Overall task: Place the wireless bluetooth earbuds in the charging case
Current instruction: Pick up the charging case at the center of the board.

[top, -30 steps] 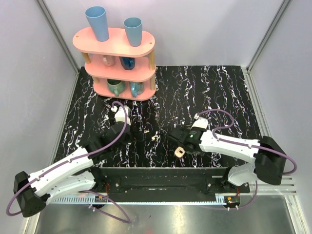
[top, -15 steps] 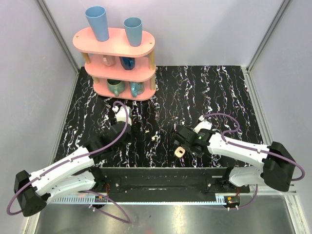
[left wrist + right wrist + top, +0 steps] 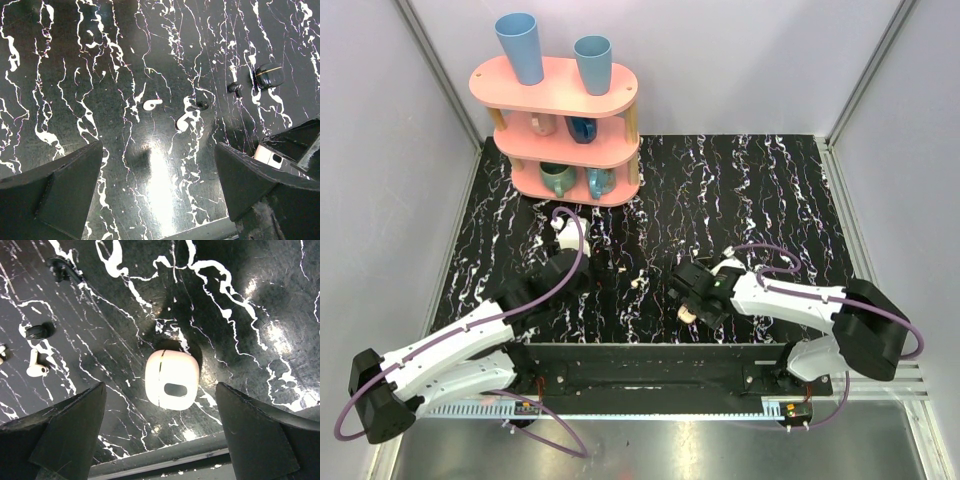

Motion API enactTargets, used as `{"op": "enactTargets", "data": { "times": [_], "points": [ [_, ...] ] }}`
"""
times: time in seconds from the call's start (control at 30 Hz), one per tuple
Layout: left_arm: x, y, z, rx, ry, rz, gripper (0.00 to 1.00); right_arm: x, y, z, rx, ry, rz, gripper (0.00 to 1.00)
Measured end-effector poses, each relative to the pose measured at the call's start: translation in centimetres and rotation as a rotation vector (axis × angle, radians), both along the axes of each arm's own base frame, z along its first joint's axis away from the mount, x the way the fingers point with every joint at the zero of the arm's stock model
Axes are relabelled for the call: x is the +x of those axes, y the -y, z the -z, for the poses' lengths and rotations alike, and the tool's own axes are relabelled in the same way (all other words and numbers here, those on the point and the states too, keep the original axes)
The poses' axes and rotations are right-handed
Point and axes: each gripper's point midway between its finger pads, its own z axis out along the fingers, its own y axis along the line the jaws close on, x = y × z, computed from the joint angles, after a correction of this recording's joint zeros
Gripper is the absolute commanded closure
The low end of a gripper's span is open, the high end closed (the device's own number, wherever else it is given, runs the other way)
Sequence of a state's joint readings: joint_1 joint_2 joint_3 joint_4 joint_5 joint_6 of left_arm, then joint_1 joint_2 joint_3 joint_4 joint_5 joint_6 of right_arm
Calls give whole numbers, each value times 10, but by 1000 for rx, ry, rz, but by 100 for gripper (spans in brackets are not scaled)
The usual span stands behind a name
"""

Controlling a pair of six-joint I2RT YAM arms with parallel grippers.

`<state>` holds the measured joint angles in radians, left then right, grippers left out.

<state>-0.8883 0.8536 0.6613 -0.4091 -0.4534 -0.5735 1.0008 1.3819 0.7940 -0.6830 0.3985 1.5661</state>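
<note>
Both my grippers are open wide and hold nothing. My right gripper (image 3: 160, 415) hovers over the charging case (image 3: 171, 379), a cream-white rounded box lying on the black marbled surface (image 3: 770, 190) near its front edge. The box sits between my spread fingers without touching either, and it shows a seam down one side and a dark oval on its face. My left gripper (image 3: 160, 175) hangs over one white earbud (image 3: 152, 104) and a second earbud (image 3: 183, 123). The two lie loose, close together, on the surface to the left of the case. Just beside them lie two small black bits (image 3: 202, 105) and, further off, a black rounded piece (image 3: 270, 75) with a gold line.
</note>
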Motion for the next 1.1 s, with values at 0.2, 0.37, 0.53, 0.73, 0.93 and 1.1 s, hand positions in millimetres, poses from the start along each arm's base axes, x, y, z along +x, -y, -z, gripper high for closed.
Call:
{"op": "enactTargets", "data": {
  "times": [0.2, 0.37, 0.53, 0.73, 0.93, 1.1],
  "points": [
    [0, 0, 0, -1, 1, 0, 1, -5, 4, 14, -4, -32, 38, 9],
    [0, 0, 0, 0, 1, 0, 1, -7, 5, 22, -21, -51, 46, 14],
    [0, 0, 0, 0, 0, 0, 1, -5, 4, 25, -26, -50, 48, 17],
    [0, 0, 0, 0, 0, 0, 1, -2, 5, 25, -26, -41, 56, 22],
    [0, 0, 0, 0, 1, -2, 1, 1, 5, 26, -30, -34, 60, 26],
    [0, -1, 0, 1, 2, -3, 1, 5, -1, 26, -25, -30, 58, 29]
  ]
}}
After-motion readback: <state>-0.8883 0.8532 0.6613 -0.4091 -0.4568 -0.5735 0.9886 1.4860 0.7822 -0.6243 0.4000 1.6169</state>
